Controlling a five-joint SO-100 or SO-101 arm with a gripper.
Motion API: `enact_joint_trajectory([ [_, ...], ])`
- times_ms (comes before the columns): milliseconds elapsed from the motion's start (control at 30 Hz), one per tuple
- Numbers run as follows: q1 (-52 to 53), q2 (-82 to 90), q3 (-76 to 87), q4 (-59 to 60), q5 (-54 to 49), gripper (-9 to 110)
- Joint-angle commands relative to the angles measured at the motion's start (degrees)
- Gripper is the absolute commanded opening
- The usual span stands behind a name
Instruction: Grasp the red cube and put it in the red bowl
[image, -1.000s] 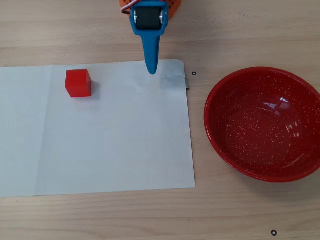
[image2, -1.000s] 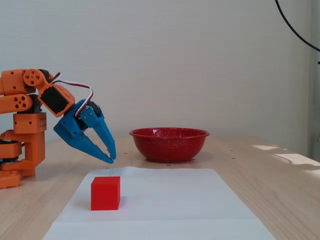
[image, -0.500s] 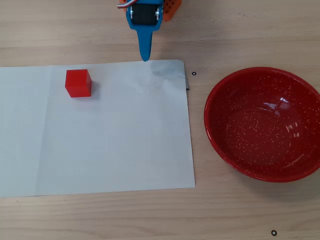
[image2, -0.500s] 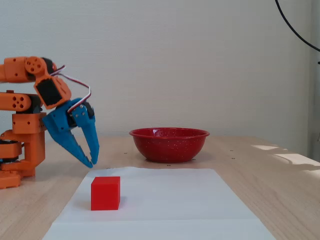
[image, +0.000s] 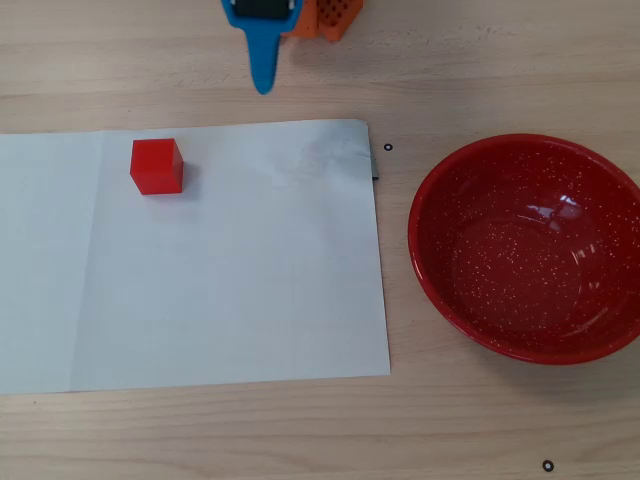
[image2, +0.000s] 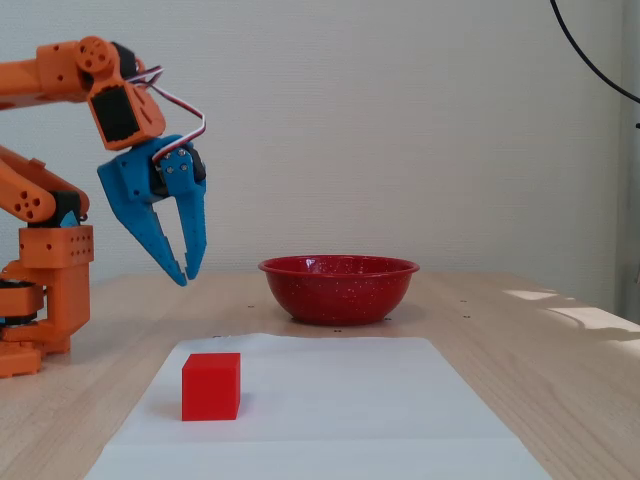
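Note:
The red cube (image: 157, 166) sits on a white paper sheet (image: 230, 290), near its upper left in the overhead view; in the fixed view the cube (image2: 211, 385) is at the front left. The red bowl (image: 440, 262), speckled with white, stands empty on the wood to the right of the paper, and at the centre back in the fixed view (image2: 338, 292). My blue gripper (image2: 187, 276) hangs above the table, behind and above the cube, with its fingertips nearly together and nothing in it. In the overhead view the gripper (image: 263, 82) pokes in from the top edge.
The orange arm base (image2: 45, 290) stands at the left in the fixed view, and shows at the top edge in the overhead view (image: 328, 16). The wooden table (image: 300, 430) carries small black marks. A black cable (image2: 590, 60) hangs at the upper right.

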Motion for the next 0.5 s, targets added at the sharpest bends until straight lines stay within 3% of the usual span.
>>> enact_joint_trajectory([
  [0,-1.8,-2.9,-9.7,3.2,2.6,0],
  [467,-13.3,-20.7,-29.7,11.4,12.5,0],
])
